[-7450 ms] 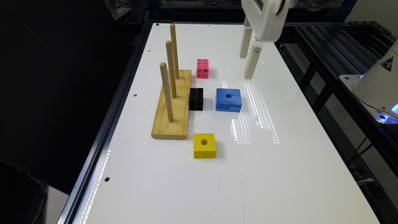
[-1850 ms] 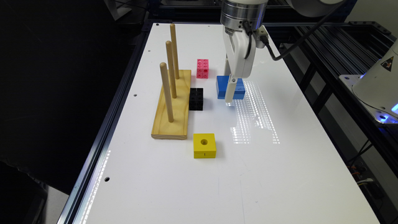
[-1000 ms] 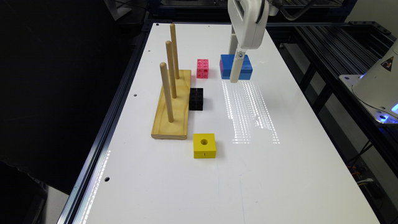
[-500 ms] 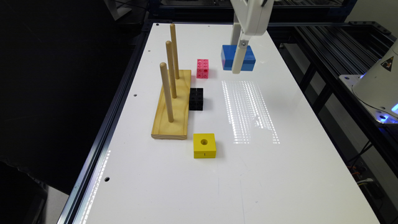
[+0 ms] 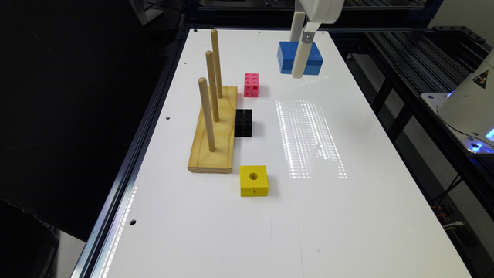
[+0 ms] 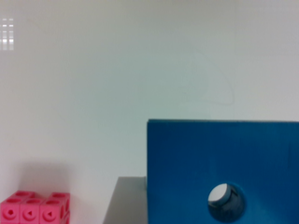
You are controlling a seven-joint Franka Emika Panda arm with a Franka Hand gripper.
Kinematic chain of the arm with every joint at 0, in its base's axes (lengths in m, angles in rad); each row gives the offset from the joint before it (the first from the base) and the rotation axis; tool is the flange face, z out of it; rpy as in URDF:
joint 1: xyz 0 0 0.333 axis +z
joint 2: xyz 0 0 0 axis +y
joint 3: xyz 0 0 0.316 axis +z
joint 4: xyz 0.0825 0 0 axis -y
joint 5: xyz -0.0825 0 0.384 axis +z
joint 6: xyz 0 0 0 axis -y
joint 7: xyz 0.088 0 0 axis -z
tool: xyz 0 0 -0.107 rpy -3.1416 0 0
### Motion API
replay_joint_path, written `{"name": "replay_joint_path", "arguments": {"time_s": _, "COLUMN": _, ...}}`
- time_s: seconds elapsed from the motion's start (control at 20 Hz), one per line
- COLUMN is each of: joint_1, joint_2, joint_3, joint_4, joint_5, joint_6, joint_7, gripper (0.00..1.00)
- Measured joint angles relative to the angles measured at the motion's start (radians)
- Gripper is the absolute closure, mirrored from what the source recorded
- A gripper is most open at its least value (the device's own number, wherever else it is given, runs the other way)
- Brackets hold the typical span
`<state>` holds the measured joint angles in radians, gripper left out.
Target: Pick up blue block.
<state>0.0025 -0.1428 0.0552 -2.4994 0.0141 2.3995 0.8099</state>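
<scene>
White tabletop under ceiling lights, ringed by dark framing. At upper centre-right of the exterior view, the gripper has its fingers clamped on the blue block, held clear above the table, apparently lifted as the task asks. Lower left: 1 pink block, 1 black block, 1 yellow block, and a 3-peg wooden base, untouched.

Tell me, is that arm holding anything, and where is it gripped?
Yes, the pincer holds the blue block by its two opposite sides, above the table.
</scene>
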Motion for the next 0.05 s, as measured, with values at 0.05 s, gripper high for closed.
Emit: {"name": "replay_joint_path", "arguments": {"time_s": 0.05, "joint_1": 0.0, "joint_2": -0.002, "joint_3": 0.0, "joint_4": 0.0, "joint_5": 0.0, "joint_6": -0.002, "joint_7": 0.0, "gripper": 1.0}}
